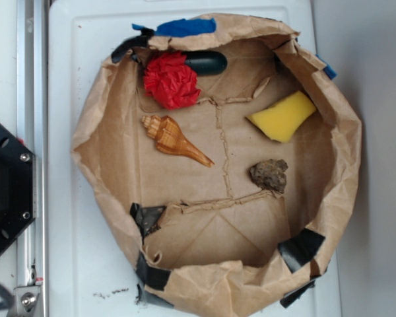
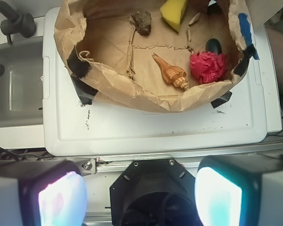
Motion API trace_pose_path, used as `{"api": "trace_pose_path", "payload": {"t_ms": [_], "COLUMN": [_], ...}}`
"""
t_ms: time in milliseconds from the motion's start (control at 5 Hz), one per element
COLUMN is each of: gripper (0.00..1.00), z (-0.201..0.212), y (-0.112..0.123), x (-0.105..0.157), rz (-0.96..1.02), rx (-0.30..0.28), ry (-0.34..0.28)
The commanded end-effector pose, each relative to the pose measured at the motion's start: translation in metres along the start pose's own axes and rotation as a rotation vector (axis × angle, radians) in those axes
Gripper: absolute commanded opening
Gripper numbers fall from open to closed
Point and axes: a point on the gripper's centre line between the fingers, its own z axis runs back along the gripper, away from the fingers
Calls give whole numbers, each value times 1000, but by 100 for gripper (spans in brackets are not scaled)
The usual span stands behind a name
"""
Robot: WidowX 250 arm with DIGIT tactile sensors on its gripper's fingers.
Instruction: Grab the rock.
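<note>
The rock [image 1: 269, 175] is a small lumpy grey-brown stone lying on the floor of a brown paper bag tray [image 1: 92, 148], right of centre. In the wrist view the rock [image 2: 142, 22] shows near the top, far beyond my gripper [image 2: 140, 195]. The gripper is open, its two pale pads wide apart with nothing between them, and it hangs over the black robot base [image 2: 153, 188], well outside the bag. The gripper does not appear in the exterior view.
Inside the bag lie a yellow sponge [image 1: 282, 115], an orange-brown spiral seashell [image 1: 173, 139], a red crumpled ball [image 1: 171, 80] and a dark oblong object [image 1: 206, 63]. The bag walls stand up around them. A white lid [image 2: 146, 132] carries the bag; a sink [image 2: 16, 89] lies left.
</note>
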Motion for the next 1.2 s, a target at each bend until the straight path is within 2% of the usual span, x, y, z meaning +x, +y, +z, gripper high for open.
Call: {"api": "trace_pose_path", "payload": {"t_ms": [0,200,400,1000], "gripper": [100,100,100,100], "z": [-19,-37,-57,-57], "y": [-14,-10,2,2], "x": [76,89,125,125], "rz": [-6,-54,-94,-94], "rx": [-20,-56,-44,-44], "ry": [-97,-146,-172,-172]}}
